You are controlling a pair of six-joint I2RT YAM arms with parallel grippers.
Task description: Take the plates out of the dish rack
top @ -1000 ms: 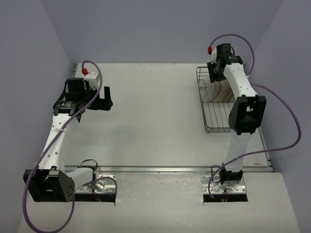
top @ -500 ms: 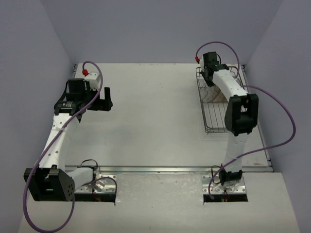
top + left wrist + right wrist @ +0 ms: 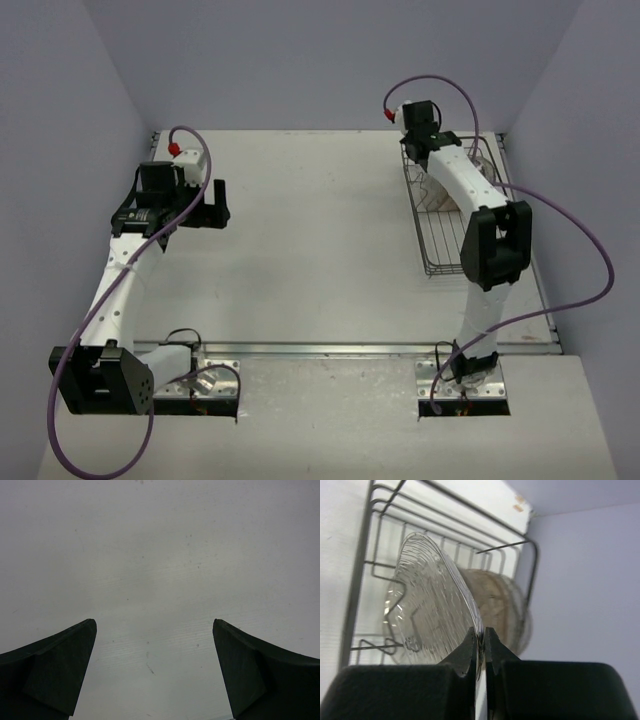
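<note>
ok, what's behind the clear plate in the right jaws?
A smoky brown plate stands just behind the clear plate, inside the dish rack. Further back, the rims of more plates show past the brown one.

Dish rack (image 3: 441, 246) on table (image 3: 320, 255) (far right)

My right arm (image 3: 492, 245) rises from its base and reaches over the dish rack (image 3: 440, 255), with the elbow above the rack's near half and the forearm angled toward its far left corner. My right gripper (image 3: 479, 639) is pinched on the rim of a clear plate (image 3: 427, 600), fingers nearly meeting. My left arm (image 3: 110, 290) sits well to the rack's left. My left gripper (image 3: 154, 625) points toward the rack, spread wide, holding nothing.
</note>
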